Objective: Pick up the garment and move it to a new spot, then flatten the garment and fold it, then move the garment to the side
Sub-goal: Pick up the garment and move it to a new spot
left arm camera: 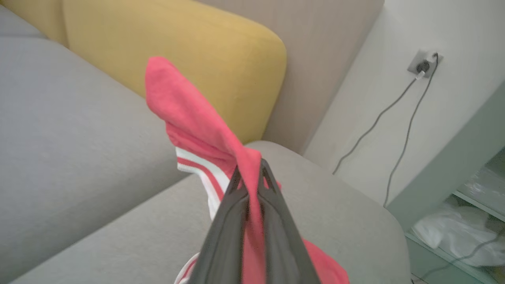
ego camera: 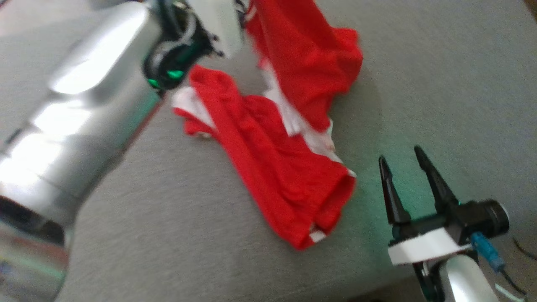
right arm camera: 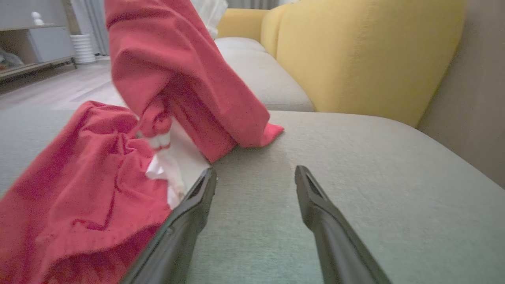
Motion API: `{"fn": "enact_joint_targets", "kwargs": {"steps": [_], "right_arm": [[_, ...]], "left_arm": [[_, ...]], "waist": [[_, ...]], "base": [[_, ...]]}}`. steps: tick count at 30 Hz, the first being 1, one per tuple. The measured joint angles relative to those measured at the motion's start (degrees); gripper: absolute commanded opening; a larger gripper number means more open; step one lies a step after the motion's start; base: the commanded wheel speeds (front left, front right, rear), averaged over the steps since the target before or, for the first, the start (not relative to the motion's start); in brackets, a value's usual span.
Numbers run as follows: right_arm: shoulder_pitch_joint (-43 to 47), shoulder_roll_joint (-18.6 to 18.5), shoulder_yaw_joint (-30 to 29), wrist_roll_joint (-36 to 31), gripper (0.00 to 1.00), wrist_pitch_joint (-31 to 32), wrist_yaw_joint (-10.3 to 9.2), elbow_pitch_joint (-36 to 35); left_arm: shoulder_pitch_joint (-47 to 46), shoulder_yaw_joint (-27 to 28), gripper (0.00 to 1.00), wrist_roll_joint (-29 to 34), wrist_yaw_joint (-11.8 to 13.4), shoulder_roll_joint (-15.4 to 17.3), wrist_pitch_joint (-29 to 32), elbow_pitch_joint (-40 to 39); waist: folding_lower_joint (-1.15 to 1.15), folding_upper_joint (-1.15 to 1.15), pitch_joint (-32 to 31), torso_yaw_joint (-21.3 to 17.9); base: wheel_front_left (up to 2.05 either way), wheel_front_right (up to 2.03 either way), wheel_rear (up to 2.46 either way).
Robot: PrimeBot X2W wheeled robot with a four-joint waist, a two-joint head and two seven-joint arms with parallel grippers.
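Red garment (ego camera: 268, 167) is seen partly raised off the grey sofa seat (ego camera: 168, 235), one fold pinched in the closed left gripper (left arm camera: 249, 170). Right gripper (ego camera: 399, 153) is held just beside it, jaws wide, empty.

No readable text or labels anywhere (frames are blurred).

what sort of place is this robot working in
Probably a home living room: the work surface is a grey sofa with a yellow back cushion, a wall socket has cords plugged in, and a low cabinet stands on the floor beyond.
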Motion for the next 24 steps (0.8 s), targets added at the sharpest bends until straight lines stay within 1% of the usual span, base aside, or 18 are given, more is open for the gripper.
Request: {"fn": "enact_joint_targets", "kwargs": {"steps": [1,5,6,7,11,16,20,24], "right_arm": [[1.2,0.0,-0.11,-0.67,1.0,0.0,0.0,0.08],[3.56,0.0,-0.85,-1.27,1.0,0.0,0.0,0.19],[3.56,0.0,-0.85,-1.27,1.0,0.0,0.0,0.19],[4.19,-0.01,-0.93,-1.44,1.0,0.0,0.0,0.25],[6.12,0.0,-1.09,-1.59,1.0,0.0,0.0,0.36],[6.49,0.0,-0.84,-1.6,1.0,0.0,0.0,0.29],[7.19,0.01,-0.64,-2.47,1.0,0.0,0.0,0.31],[7.24,0.0,-0.81,-3.16,1.0,0.0,0.0,0.29]], "left_arm": [[-0.17,0.03,0.0,-0.73,0.0,1.89,-2.21,-0.16],[-0.69,0.09,0.0,-2.0,0.0,5.23,-5.6,-0.11],[-0.69,0.09,0.0,-2.0,0.0,5.23,-5.6,-0.11],[-0.79,0.13,0.0,-2.23,0.0,5.94,-6.32,-0.09],[-1.03,0.01,0.0,-2.07,0.0,8.8,-9.44,0.92],[-1.29,-0.49,0.0,0.08,-0.01,13.23,-12.79,4.46],[-1.26,-1.04,0.0,1.26,0.0,16.37,-15.73,6.78],[-1.03,-1.05,0.0,1.42,0.0,18.19,-17.48,7.95]], "waist": [[0.0,0.0,-1.87,2.55],[0.0,0.0,-5.49,8.1],[0.0,0.0,-5.49,8.1],[0.0,0.0,-6.28,9.52],[0.0,0.0,-9.03,15.41],[0.01,0.0,-11.4,22.33],[0.0,0.0,-12.5,26.83],[0.0,0.0,-12.98,30.23]], "base": [[0.0,0.0,0.0],[0.0,0.0,0.0],[0.0,0.0,0.0],[0.0,0.0,0.0],[0.0,0.0,0.0],[0.0,0.0,0.0],[0.0,0.0,0.0],[0.0,0.0,0.0]]}}
